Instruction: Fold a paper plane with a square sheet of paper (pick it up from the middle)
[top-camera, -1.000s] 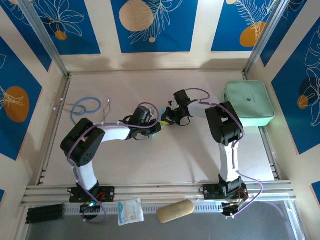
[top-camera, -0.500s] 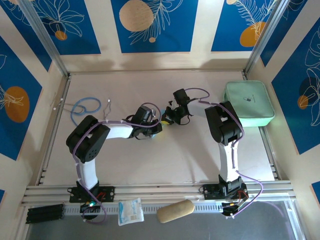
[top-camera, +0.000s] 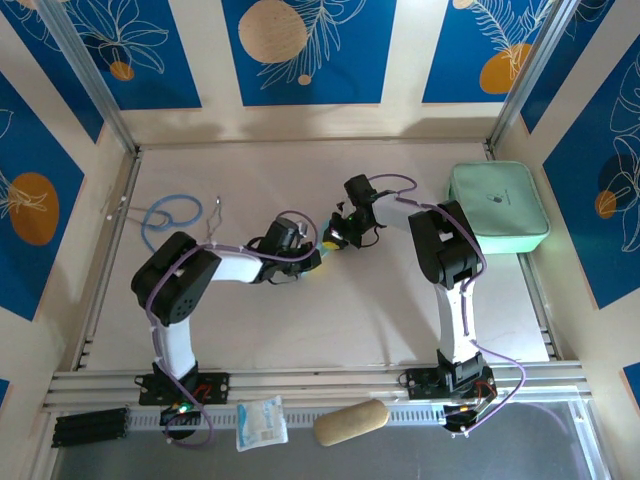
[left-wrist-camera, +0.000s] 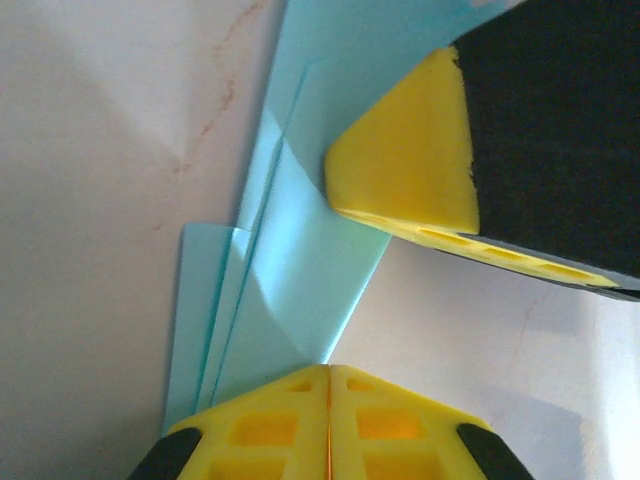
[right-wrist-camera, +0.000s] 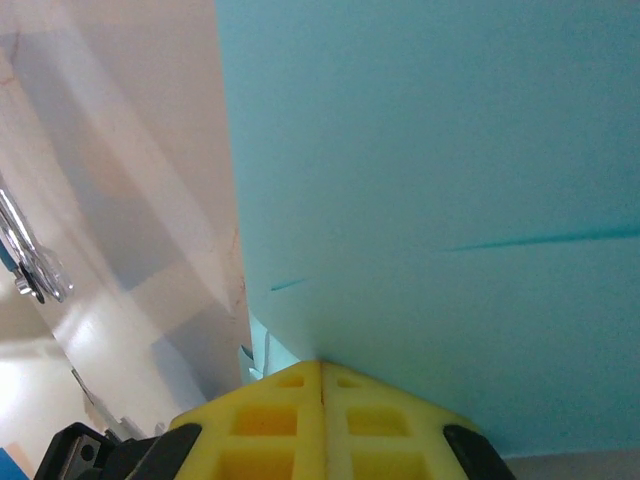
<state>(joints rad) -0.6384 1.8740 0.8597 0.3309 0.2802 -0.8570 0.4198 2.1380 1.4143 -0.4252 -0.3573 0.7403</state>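
Since the earlier frames the left arm's elbow has swung to the right. The right gripper (top-camera: 334, 235) has edged left, closer to the left gripper (top-camera: 310, 255) over the middle of the table (top-camera: 380, 310).

At the near edge, between the two arm bases, a white snack packet (top-camera: 262, 422) lies just beside a tan oblong object (top-camera: 350, 422).

Farther in, the two grippers meet tip to tip on the light-blue sheet of paper (left-wrist-camera: 290, 260), which sits at mid-table. It is already folded into several overlapping layers with sharp creases.

In the left wrist view, the left jaws are pressed together, with a corner of the sheet caught at their seam. One yellow finger (left-wrist-camera: 400, 170) of the right gripper rests on the paper's upper part. The table shows pale on both sides of the sheet.

In the right wrist view, the right jaws are likewise closed flat against each other, pinching the sheet's edge. The paper rises broad and tilted above them.

Beyond the grippers, a blue cable loop (top-camera: 168, 213) lies toward the far left. A mint-green zip case (top-camera: 497, 208) sits against the right wall, well apart from the paper.
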